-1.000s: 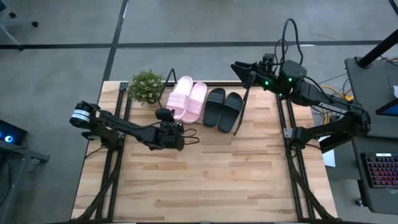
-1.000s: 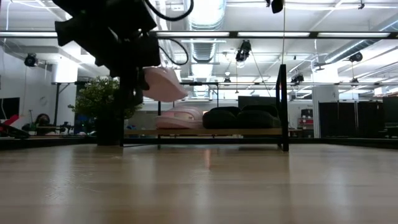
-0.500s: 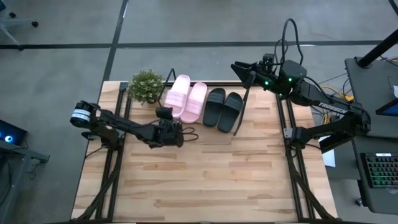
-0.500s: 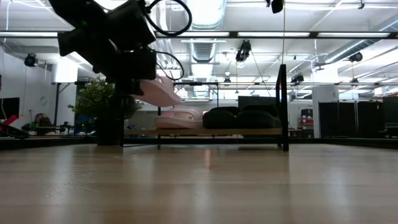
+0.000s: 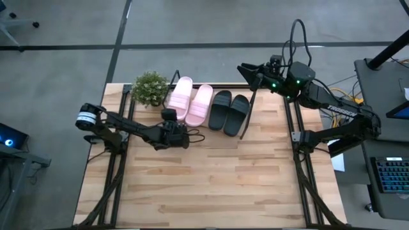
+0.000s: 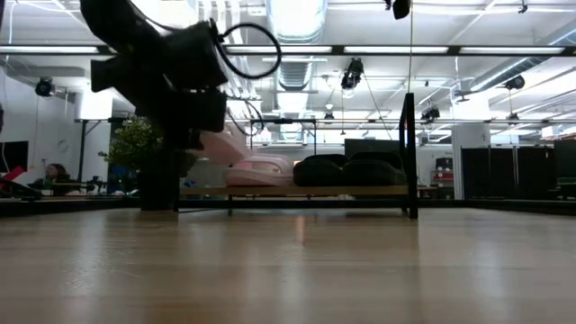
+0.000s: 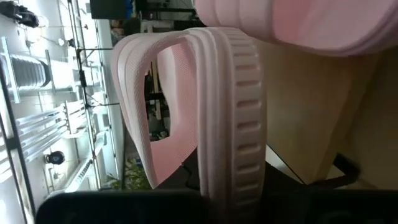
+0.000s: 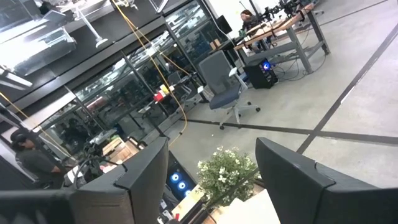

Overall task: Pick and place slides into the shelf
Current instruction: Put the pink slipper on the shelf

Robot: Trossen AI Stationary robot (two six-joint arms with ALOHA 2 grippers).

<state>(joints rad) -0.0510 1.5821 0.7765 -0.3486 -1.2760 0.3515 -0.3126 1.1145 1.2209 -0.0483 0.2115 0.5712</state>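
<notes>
Now the left pincer [image 5: 174,131], clamped on a pink slide [image 7: 230,124], could snag it on the shelf [image 5: 246,121] rail; the right pincer [image 5: 246,70] waits open.

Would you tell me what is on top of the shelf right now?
On the shelf: a black pair and one pink slide. The left claw holds the other pink slide; whether it rests there is hidden.

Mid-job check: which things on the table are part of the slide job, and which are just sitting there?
Job: pink slide in the left gripper; second pink slide; black pair; shelf.
Bystanders: potted plant; right gripper, parked behind the shelf.
</notes>
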